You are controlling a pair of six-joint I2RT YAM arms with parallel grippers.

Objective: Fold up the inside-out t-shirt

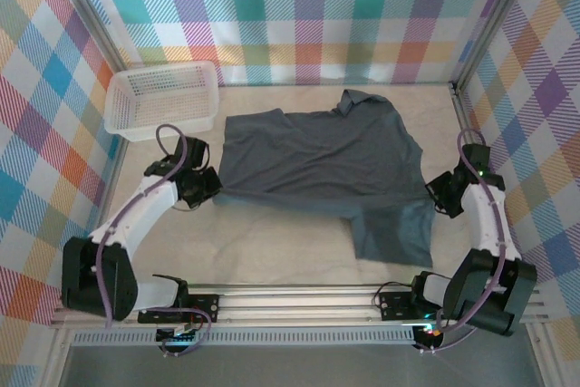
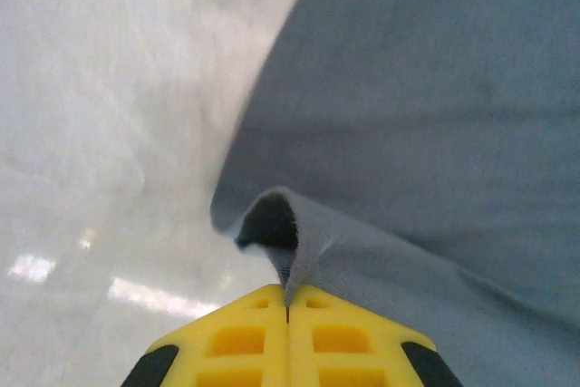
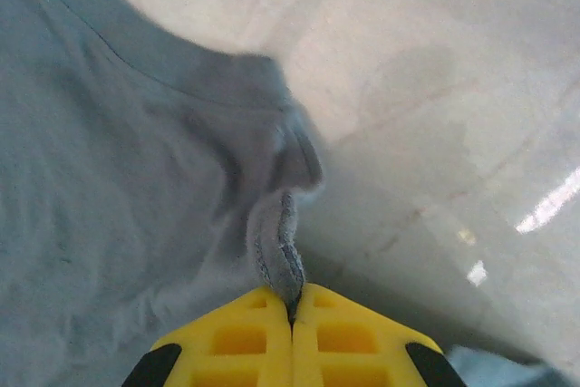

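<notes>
- T-shirt (image 1: 317,165): dark blue-grey, plain, wrinkled. Its far part lies on the table (image 1: 272,233) and its near part is held up off it between the two grippers, slightly nearer the far edge than the near edge.
- One lobe of the cloth points at the far edge. A second, narrower flap runs down toward the near edge on the right side.
- Left end effector (image 1: 216,190): at the shirt's left side, on its near-left corner. In the left wrist view the yellow fingers (image 2: 236,342) are pressed together with a raised ridge of grey cloth pinched between the tips. It is clenched on the t-shirt.
- Beside that pinch the fabric curls into a small dark open loop, lifted off the pale tabletop.
- Right end effector (image 1: 435,192): at the shirt's right edge. In the right wrist view the yellow fingers (image 3: 349,342) meet on a bunched, stitched hem. It is grasping the t-shirt.
- White lattice basket (image 1: 163,72): far-left corner of the table, upright, close to the shirt's far-left corner. I cannot tell whether they touch.
- Both arms are bent outward, one at each side edge of the table.
</notes>
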